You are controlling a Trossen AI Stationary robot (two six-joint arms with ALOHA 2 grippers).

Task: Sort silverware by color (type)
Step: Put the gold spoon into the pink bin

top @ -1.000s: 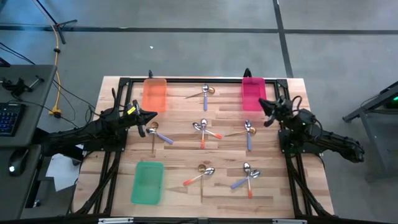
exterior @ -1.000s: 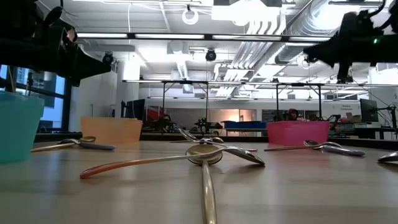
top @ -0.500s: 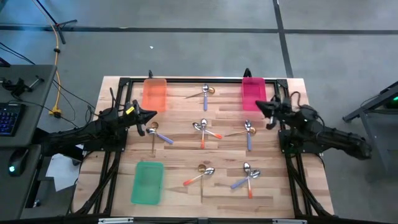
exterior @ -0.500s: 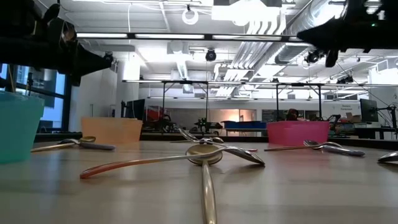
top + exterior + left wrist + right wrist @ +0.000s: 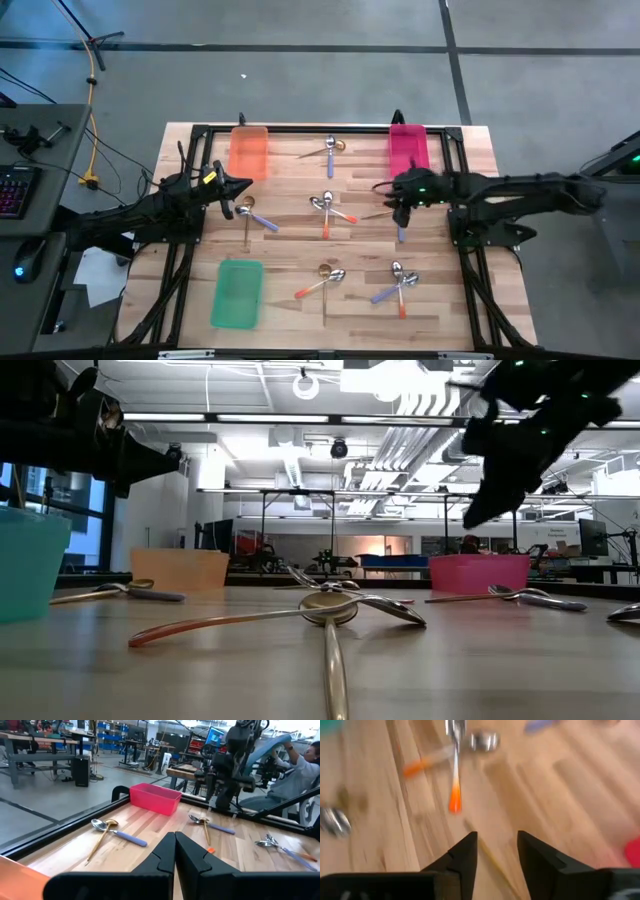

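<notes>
High view: the right gripper (image 5: 401,196) reaches out over the middle of the table (image 5: 290,235), above a gold spoon (image 5: 381,212) crossed with a purple-handled spoon (image 5: 400,222), just below the pink tray (image 5: 407,148). With 2 spoons overlapping, a careless pinch could catch both or flick 1 aside. The left gripper (image 5: 236,190) waits near the orange tray (image 5: 248,152); other spoon clusters lie spread across the table, and the green tray (image 5: 238,292) sits at the front left.

Low view: the right gripper (image 5: 490,500) hangs high above the spoons, so a fast descent could strike the wood.

Left wrist view: the left gripper's fingers (image 5: 167,855) are clenched on nothing.

Right wrist view: the right gripper's fingers (image 5: 465,855) stand apart, empty, over a gold handle; blur hides how well they line up.
</notes>
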